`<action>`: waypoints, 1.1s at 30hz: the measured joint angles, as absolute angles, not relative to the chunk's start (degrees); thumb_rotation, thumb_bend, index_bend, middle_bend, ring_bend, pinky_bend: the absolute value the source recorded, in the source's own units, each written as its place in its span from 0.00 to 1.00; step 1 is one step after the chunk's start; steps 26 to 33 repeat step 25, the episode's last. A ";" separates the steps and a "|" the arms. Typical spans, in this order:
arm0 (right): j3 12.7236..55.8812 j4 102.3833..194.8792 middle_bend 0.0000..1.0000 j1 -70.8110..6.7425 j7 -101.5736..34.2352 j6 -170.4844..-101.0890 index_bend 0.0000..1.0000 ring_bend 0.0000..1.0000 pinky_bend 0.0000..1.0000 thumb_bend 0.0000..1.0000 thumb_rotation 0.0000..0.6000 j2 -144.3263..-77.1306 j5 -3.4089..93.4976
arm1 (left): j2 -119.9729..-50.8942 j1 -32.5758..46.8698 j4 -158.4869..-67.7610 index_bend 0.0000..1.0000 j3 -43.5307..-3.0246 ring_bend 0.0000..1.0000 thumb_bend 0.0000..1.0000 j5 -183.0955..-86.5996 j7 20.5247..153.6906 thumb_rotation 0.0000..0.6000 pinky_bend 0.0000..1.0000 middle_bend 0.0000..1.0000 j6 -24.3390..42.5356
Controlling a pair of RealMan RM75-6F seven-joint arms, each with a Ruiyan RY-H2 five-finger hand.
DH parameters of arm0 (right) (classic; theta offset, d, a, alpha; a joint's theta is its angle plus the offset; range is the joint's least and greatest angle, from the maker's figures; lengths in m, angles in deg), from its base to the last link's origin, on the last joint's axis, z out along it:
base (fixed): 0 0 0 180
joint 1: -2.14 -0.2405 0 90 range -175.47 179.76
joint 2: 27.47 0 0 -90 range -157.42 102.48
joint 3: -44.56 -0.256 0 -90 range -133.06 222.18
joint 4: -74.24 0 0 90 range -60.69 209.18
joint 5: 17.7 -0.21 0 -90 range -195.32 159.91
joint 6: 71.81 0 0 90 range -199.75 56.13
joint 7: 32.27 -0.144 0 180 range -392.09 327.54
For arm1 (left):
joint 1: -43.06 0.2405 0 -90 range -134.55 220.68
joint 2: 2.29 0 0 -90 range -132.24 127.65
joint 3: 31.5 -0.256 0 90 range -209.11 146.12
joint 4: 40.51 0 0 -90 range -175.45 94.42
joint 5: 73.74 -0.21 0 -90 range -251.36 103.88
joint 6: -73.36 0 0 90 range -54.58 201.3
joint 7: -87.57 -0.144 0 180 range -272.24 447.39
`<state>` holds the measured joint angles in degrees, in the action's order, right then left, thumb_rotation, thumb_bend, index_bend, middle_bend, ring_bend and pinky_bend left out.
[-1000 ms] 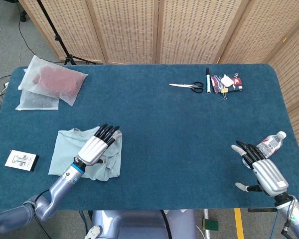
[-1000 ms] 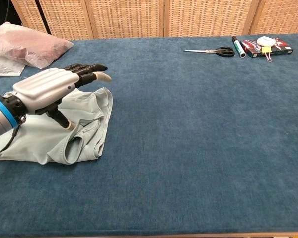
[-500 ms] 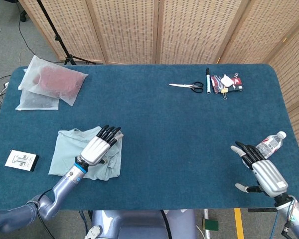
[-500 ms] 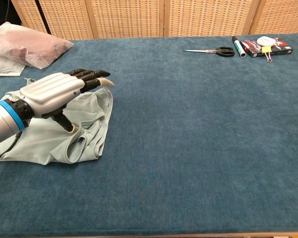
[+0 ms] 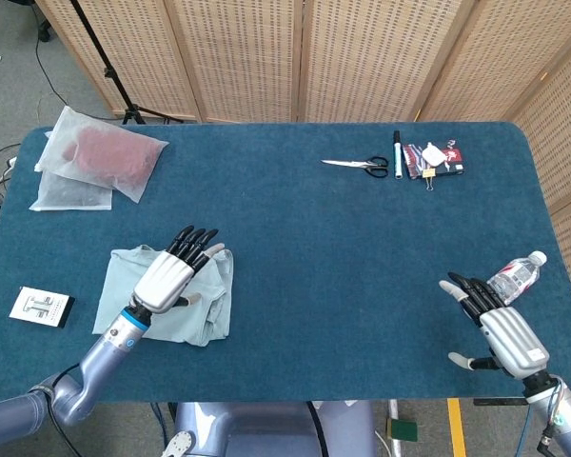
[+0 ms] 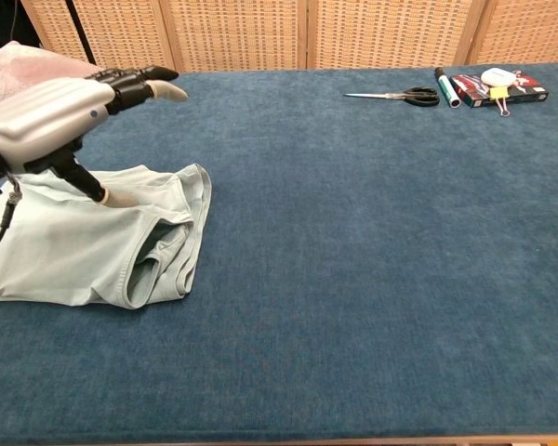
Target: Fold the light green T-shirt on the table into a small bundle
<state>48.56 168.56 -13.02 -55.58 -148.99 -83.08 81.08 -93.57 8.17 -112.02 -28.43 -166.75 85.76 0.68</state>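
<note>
folding is midway: my left robot hand (image 5: 165, 279) hovers released above the t-shirt (image 5: 124, 290), so next i must grasp its edge.

The blue-covered surface (image 5: 295, 248) carries a folded light green T-shirt (image 5: 124, 286) at its left front, clear bags (image 5: 95, 164) far left, a small card (image 5: 40, 307), scissors (image 5: 357, 166), a marker (image 5: 397, 152), small packets (image 5: 436, 158), and a water bottle (image 5: 514, 276) at its right edge.
</note>
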 measured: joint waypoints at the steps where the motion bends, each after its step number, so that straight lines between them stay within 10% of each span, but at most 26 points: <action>1: 48.59 168.60 0.00 -13.00 -55.49 -149.02 0.00 0.00 0.03 0.05 1.00 -83.09 81.15 | -92.56 8.40 -113.06 0.00 -28.30 0.00 0.01 -166.80 85.88 1.00 0.00 0.00 0.13; 19: 48.60 169.98 0.00 -11.99 -56.02 -152.80 0.00 0.00 0.03 0.03 1.00 -82.35 82.88 | -71.98 23.15 -130.81 0.00 -27.92 0.00 0.00 -161.07 88.98 1.00 0.00 0.00 -14.95; 33: 48.39 169.83 0.00 -11.49 -55.44 -153.53 0.00 0.00 0.03 0.03 1.00 -82.65 82.82 | -69.23 30.52 -132.97 0.00 -29.73 0.00 0.00 -153.36 90.54 1.00 0.00 0.00 -16.39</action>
